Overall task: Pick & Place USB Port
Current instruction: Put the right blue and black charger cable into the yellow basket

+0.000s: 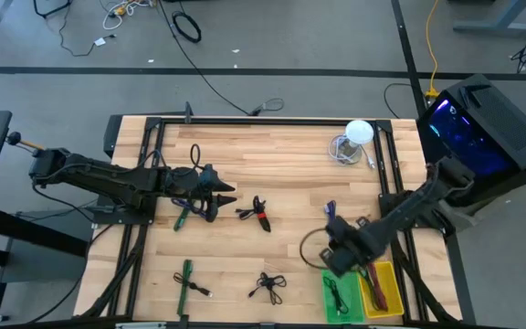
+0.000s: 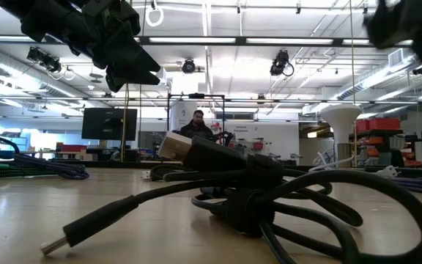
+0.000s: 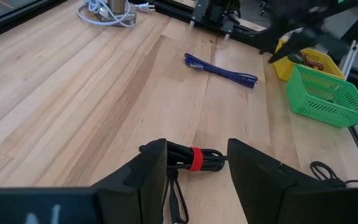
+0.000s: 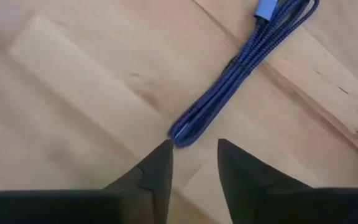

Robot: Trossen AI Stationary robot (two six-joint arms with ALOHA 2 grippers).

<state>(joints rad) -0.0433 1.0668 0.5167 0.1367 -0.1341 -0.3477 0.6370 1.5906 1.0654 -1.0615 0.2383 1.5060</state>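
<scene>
A black cable bundle with a red tie (image 1: 259, 216) lies flat mid-table; it also shows in the left wrist view (image 3: 194, 159). My left gripper (image 1: 225, 193) (image 3: 196, 163) is open and hovers just left of it, raised above the table in the low view (image 2: 127, 64). A blue braided cable (image 4: 244, 65) (image 3: 221, 70) (image 1: 330, 209) lies flat toward the right. My right gripper (image 4: 194, 149) (image 1: 336, 245) is open above it, its fingertips just short of the cable's folded end (image 4: 179, 134).
A green bin (image 1: 341, 297) (image 3: 325, 94) and a yellow bin (image 1: 382, 288) sit at the near right corner. White cables and a white round object (image 1: 352, 142) lie at the far right. A green cable (image 1: 184, 216) (image 1: 186, 278) and a black cable (image 1: 268, 288) (image 2: 255, 187) lie nearer.
</scene>
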